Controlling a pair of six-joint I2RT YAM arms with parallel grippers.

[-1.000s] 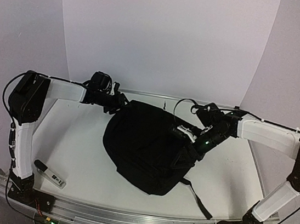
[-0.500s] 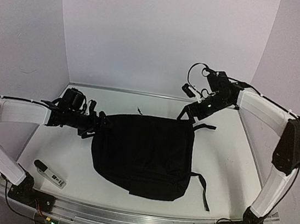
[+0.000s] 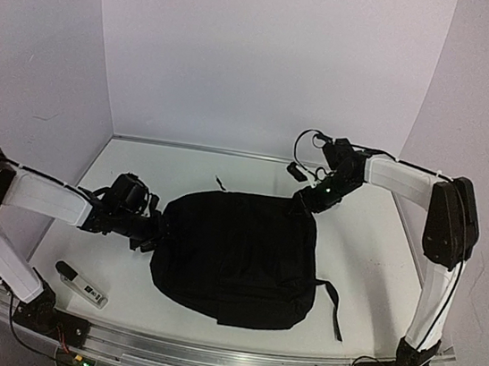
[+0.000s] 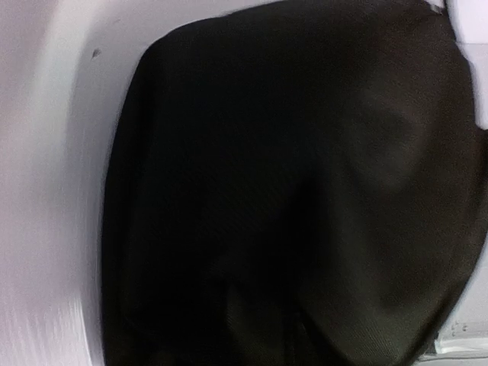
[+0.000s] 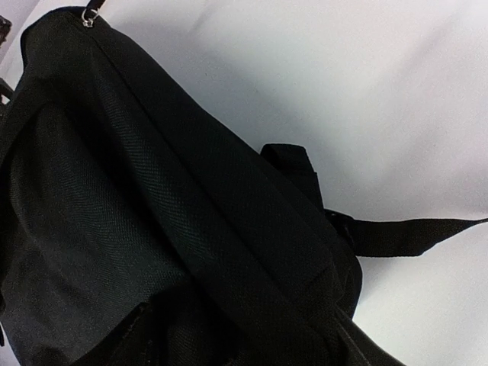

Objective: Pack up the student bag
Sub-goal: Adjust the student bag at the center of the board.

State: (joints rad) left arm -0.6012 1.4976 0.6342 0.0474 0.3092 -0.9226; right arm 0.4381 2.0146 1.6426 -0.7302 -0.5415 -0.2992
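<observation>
Resting on a white table between pale lilac walls, the student bag lies between the left gripper and the right gripper. Their opening and hold cannot be told.

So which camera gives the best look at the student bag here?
Top external: the whole student bag shows, lying flat on the table, one strap trailing off its edge. Left wrist gives blurred black fabric filling most of the frame. Right wrist shows one corner close up, with a zipper pull and webbing.
</observation>
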